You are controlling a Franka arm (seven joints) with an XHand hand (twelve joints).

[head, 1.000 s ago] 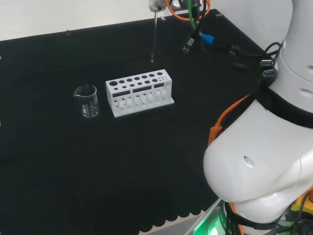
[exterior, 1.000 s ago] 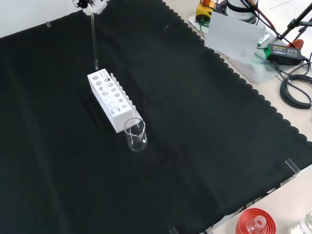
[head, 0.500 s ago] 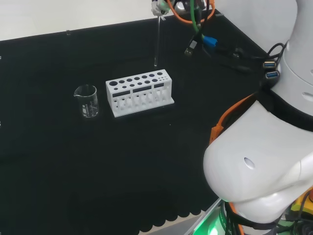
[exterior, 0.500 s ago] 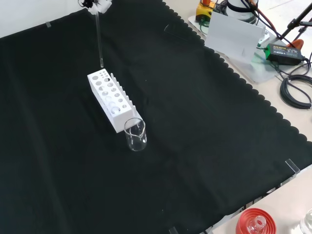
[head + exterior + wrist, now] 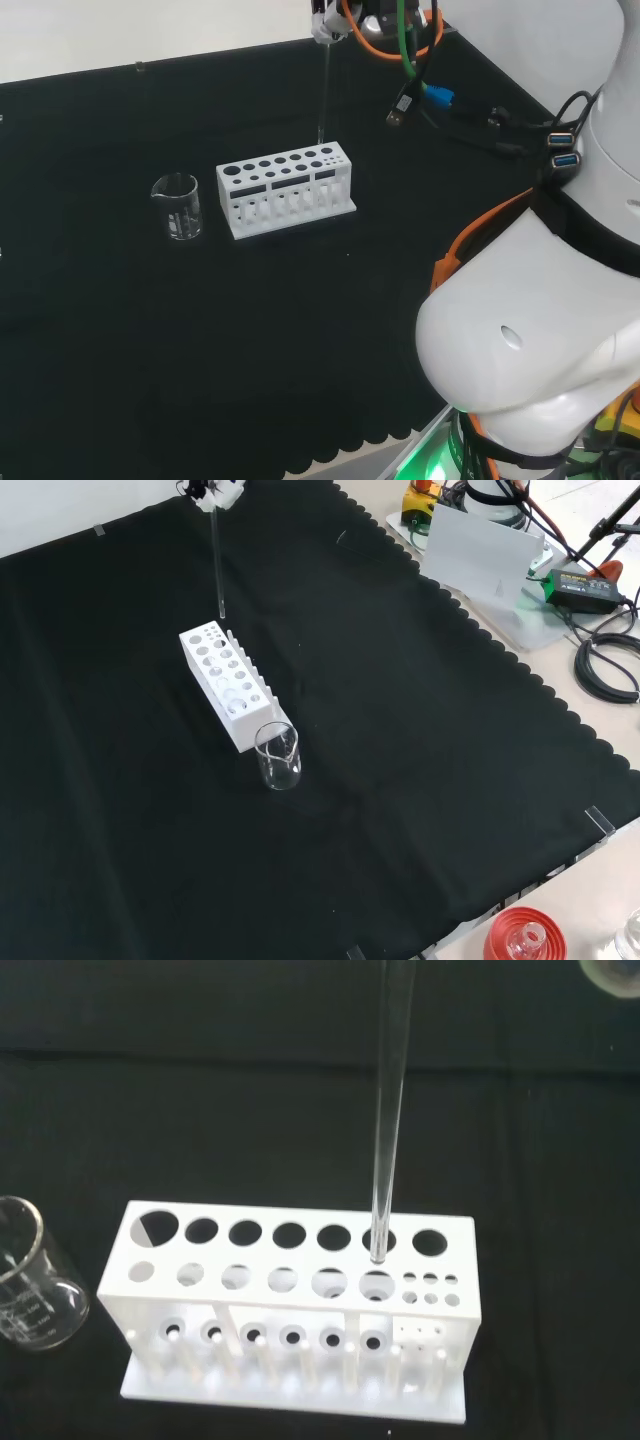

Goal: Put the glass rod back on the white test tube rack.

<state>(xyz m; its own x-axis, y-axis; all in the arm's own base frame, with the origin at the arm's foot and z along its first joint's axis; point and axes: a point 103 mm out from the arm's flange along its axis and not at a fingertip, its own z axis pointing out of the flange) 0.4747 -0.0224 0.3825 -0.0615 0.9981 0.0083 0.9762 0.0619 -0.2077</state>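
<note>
The white test tube rack (image 5: 285, 190) lies on the black cloth, with rows of large holes and a cluster of small holes at one end (image 5: 225, 685). A clear glass rod (image 5: 322, 90) hangs upright from the hand (image 5: 325, 15) at the head view's top edge. In the front view the hand (image 5: 215, 490) pinches the rod's (image 5: 218, 565) top, and the tip hovers just above the rack's far end. In the wrist view the rod (image 5: 390, 1110) ends over the rack's top plate (image 5: 300, 1280), by a large hole beside the small holes.
A clear empty beaker (image 5: 178, 205) stands close to the rack's other end (image 5: 278, 757) (image 5: 30, 1280). Cables (image 5: 440, 100) hang from the arm to the right of the hand. A red ribbed stand (image 5: 522, 938) sits off the cloth's near edge. The arm's white links (image 5: 540, 330) fill the head view's right.
The hand has carried the rod a little to the right in both the head and front views and slightly lower, bringing the tip over the rack's end.
</note>
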